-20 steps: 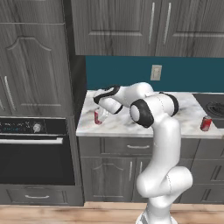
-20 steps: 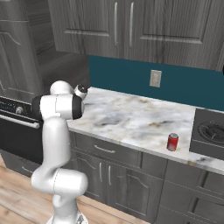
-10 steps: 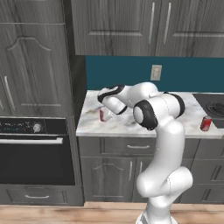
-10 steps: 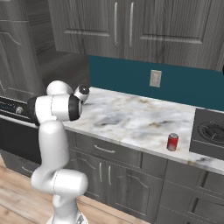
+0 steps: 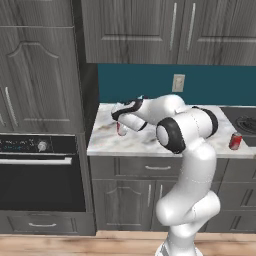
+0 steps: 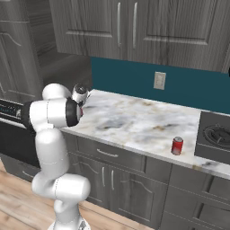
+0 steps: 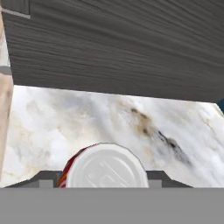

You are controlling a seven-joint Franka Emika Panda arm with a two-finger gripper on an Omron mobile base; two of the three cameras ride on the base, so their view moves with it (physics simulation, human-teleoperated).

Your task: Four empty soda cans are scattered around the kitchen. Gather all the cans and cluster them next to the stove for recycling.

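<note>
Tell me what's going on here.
The white arm is reaching over the left end of the marble counter, its gripper closed around a red soda can there. A second red can stands near the counter's front edge, beside the stove, so the gathering is partway along.

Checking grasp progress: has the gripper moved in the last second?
Yes. In the left base view the gripper has shifted right along the counter, away from the tall cabinet and nearer the outlet, staying at the red can.
</note>
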